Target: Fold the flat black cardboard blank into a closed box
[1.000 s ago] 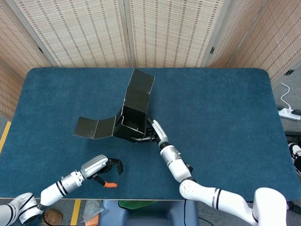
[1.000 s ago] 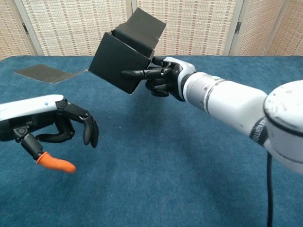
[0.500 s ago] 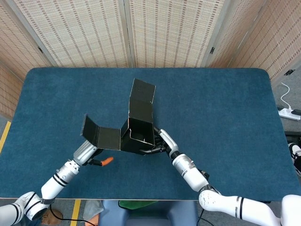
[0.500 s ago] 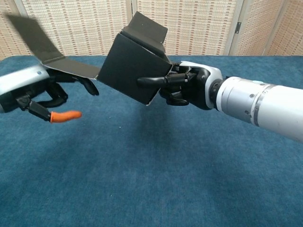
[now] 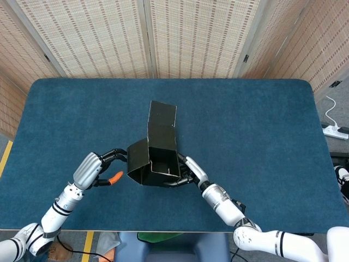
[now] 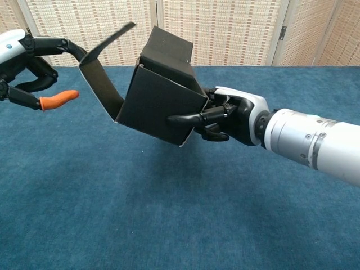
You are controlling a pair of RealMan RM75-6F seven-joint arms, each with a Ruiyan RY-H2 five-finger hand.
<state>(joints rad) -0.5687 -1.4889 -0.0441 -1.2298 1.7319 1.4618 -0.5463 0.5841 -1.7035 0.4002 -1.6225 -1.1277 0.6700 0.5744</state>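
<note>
Swung inward, the matte cardboard flap [image 6: 101, 73] meets left hand [image 5: 90, 168] fingertips; right hand [image 6: 225, 115] grips box [image 6: 163, 104].

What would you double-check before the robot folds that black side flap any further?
1. Right hand grips the black box: ok.
2. Left hand touches the side flap: ok, fingers on its outer face.
3. Box lifted off the blue table: ok.
4. Top flap open, out of the way: ok.
5. Box inside free of objects: cannot tell.
</note>
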